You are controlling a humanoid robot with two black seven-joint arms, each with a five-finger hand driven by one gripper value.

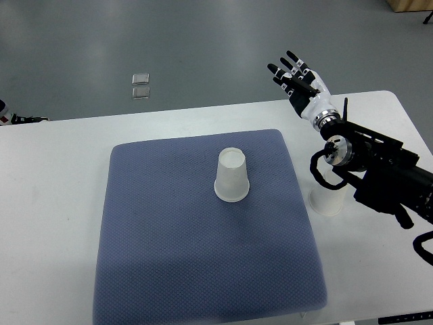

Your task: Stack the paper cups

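A white paper cup [232, 175] stands upside down near the middle of the blue-grey mat [169, 250]. A second white paper cup [328, 198] stands on the white table just right of the mat, partly hidden under my right forearm. My right hand [295, 78] is raised beyond the table's far edge, above and behind that cup, with fingers spread and holding nothing. The left hand is out of view.
The white table [54, 203] carries the mat. A small dark object [17, 119] lies at the far left edge. Two small clear squares [141, 85] lie on the grey floor beyond the table.
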